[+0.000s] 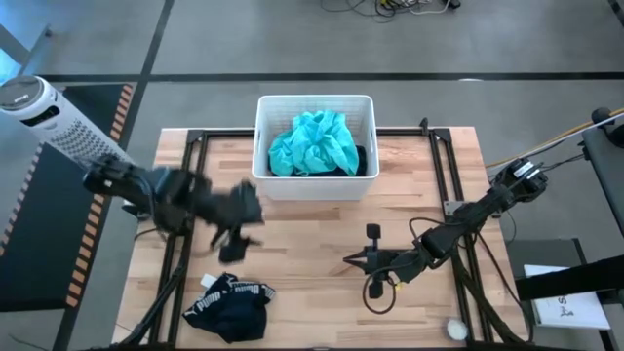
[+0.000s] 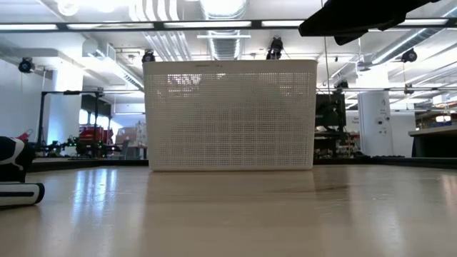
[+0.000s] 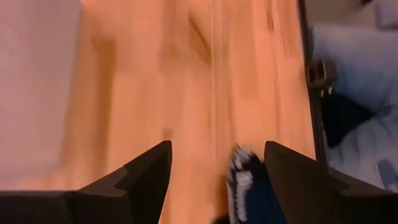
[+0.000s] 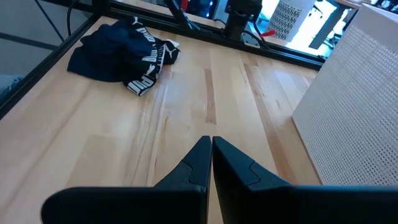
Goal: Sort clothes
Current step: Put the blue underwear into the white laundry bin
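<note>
A white plastic basket (image 1: 314,102) stands at the table's far middle. In it lie a crumpled teal shirt (image 1: 314,144) and a dark piece (image 1: 363,161) beside the shirt. Dark shorts with a white-lettered waistband (image 1: 229,307) lie bunched on the table near the front left; they also show in the right wrist view (image 4: 121,53) and the left wrist view (image 3: 245,186). My left gripper (image 1: 234,239) is open and empty over the table, between the basket and the shorts (image 3: 217,168). My right gripper (image 1: 353,260) is shut and empty, well above the table's middle right, pointing left (image 4: 210,143).
Black frame rails run along the table's left side (image 1: 190,166) and right side (image 1: 447,171). A white perforated tower (image 1: 44,112) stands off the table's far left. A small white round object (image 1: 455,330) lies at the front right. Bare wood shows between the grippers.
</note>
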`<action>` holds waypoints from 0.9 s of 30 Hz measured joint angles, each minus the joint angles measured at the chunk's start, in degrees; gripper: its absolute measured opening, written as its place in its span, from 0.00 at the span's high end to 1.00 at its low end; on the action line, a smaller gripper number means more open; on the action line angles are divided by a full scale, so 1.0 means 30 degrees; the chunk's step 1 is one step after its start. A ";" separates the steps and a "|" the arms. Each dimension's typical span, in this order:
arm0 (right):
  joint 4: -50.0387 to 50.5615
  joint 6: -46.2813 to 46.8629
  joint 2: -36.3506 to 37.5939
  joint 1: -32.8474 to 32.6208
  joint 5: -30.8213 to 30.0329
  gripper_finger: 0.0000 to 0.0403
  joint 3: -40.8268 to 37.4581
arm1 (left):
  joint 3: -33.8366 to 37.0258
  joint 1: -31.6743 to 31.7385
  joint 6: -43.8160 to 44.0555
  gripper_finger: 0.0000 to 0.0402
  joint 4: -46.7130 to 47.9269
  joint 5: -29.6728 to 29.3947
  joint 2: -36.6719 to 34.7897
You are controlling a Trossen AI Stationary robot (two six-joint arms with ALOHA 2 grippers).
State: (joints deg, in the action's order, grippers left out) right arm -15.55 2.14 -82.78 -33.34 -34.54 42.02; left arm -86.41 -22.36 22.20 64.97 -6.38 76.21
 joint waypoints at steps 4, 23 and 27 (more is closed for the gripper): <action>-0.0005 0.0086 0.0000 0.0000 0.0007 1.00 0.0000 | 0.0420 -0.3126 0.3634 0.38 0.0720 -0.1138 0.1479; 0.0007 0.0317 0.0000 0.0000 0.0043 1.00 0.0007 | 0.7316 -0.7524 1.0754 0.42 -0.8986 0.1307 0.5671; 0.0098 0.0510 0.0000 0.0000 0.0047 1.00 0.0007 | 0.8517 -0.8028 1.2644 0.41 -1.0761 0.1853 0.5842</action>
State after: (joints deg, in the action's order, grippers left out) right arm -15.26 3.67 -82.78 -33.34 -34.40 42.04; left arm -60.86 -46.45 60.13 32.69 -0.82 93.73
